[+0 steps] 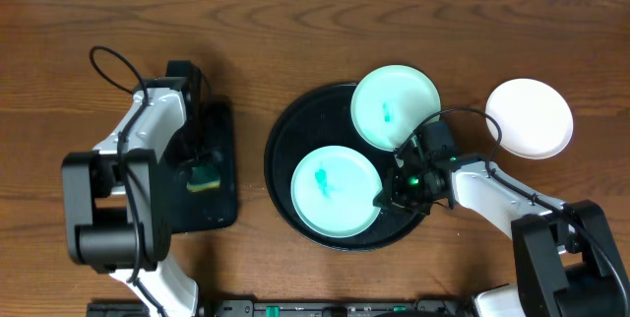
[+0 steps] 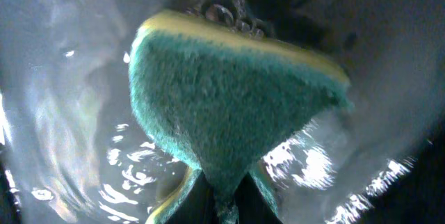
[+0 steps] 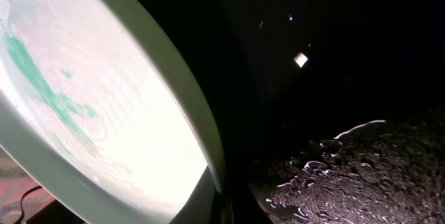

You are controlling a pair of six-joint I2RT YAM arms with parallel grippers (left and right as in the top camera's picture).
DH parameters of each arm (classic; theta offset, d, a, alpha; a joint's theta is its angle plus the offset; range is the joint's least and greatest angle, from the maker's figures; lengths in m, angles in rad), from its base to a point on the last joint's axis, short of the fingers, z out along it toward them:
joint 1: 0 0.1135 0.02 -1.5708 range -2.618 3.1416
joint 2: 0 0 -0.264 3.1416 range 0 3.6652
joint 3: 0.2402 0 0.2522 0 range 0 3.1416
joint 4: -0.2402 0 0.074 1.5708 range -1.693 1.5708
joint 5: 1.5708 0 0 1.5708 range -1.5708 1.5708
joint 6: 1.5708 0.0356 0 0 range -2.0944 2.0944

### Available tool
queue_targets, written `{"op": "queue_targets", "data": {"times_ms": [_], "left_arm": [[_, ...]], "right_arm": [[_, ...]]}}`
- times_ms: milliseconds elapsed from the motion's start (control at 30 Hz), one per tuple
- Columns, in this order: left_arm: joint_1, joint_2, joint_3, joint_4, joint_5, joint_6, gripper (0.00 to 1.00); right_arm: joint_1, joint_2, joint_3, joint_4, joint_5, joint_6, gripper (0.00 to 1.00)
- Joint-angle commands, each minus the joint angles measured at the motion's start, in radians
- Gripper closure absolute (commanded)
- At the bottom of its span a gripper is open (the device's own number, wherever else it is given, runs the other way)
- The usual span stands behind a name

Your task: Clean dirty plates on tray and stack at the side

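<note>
By the counter's (image 1: 98,2) near edge, on the black tray (image 1: 281,150): teal-smeared plate (image 1: 335,191), right pincer (image 1: 386,197) pinching its rim. Toward the left edge, left pincer (image 1: 204,171) pinching a green sponge (image 2: 229,106). Farther back, second smeared plate (image 1: 394,107) overhanging the tray rim; clean plate (image 1: 530,118) toward the right edge. Risk: slick rim slipping, striking its neighbour.

plates (image 1: 336,192) (image 1: 395,106) (image 1: 530,118) 3; round tray (image 1: 285,150) 1; rectangular tray (image 1: 219,209) 1; sponge (image 1: 205,180) 1
</note>
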Motion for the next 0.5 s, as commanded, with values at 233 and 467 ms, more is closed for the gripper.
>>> {"op": "queue_targets", "data": {"times_ms": [233,467], "left_arm": [[-0.079,-0.536,-0.01,-0.036,-0.124,0.022,0.93],[-0.164,-0.819,-0.01,-0.027,-0.281,0.052,0.93]], "right_arm": [[0.008,0.039,-0.019,-0.016,0.04,-0.019,0.99],[0.008,0.039,-0.019,-0.016,0.04,-0.026,0.99]]}}
